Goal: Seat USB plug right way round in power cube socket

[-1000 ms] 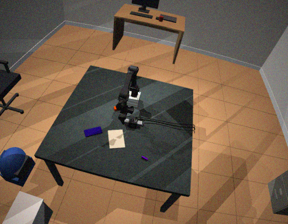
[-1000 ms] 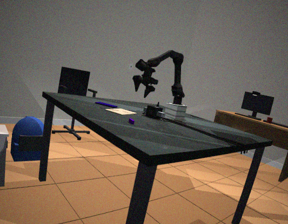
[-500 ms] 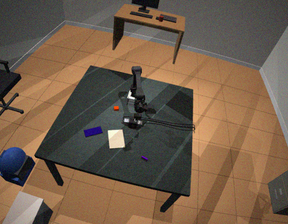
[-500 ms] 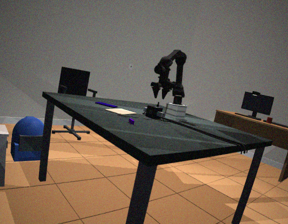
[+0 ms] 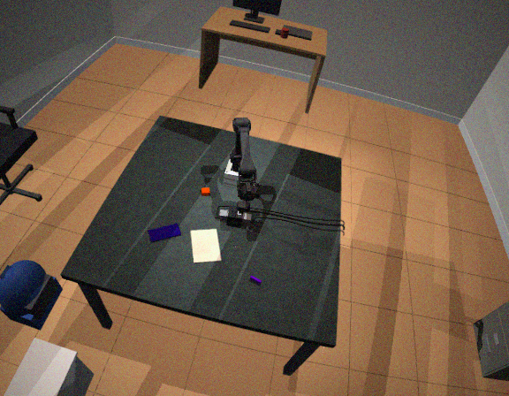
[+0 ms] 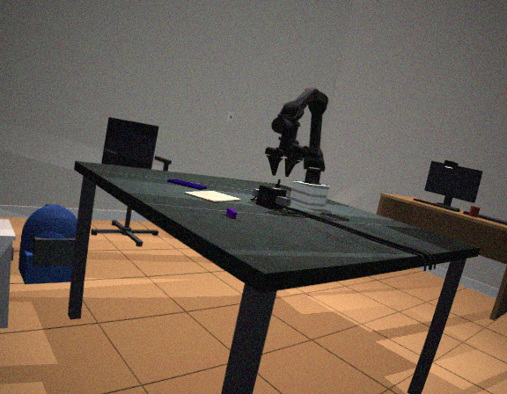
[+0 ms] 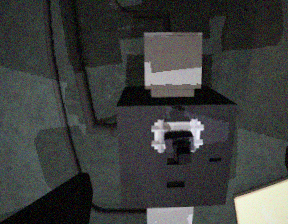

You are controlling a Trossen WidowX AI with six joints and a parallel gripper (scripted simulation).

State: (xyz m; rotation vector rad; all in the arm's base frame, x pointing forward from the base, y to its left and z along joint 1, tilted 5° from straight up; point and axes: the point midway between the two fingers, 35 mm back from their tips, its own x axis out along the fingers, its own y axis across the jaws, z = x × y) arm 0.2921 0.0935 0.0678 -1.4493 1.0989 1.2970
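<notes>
The dark power cube [image 5: 232, 218] [image 6: 266, 197] [image 7: 140, 170] sits near the middle of the table, with pale blocks on two opposite sides. The USB plug [image 6: 278, 182] [image 7: 182, 145] is black and stands up from the cube's top. In the wrist view a whitish outline surrounds it; how deep it sits and which way round it is cannot be told. Dark slots show beside it. My gripper [image 6: 281, 175] [image 7: 191, 169] is open and empty, pointing down above the cube, with its fingertips a little higher than the plug and either side of it in the wrist view.
Black cables [image 5: 300, 216] [image 6: 365, 236] run from the cube over the table edge. A white stacked base [image 5: 231, 178] [image 6: 309, 193] stands under the arm. An orange block [image 5: 205, 191], a dark blue slab [image 5: 164, 232] [image 6: 187, 184], a cream pad [image 5: 206, 246] [image 6: 212, 196] [image 7: 267, 202] and a purple piece [image 5: 255, 279] [image 6: 231, 213] lie around.
</notes>
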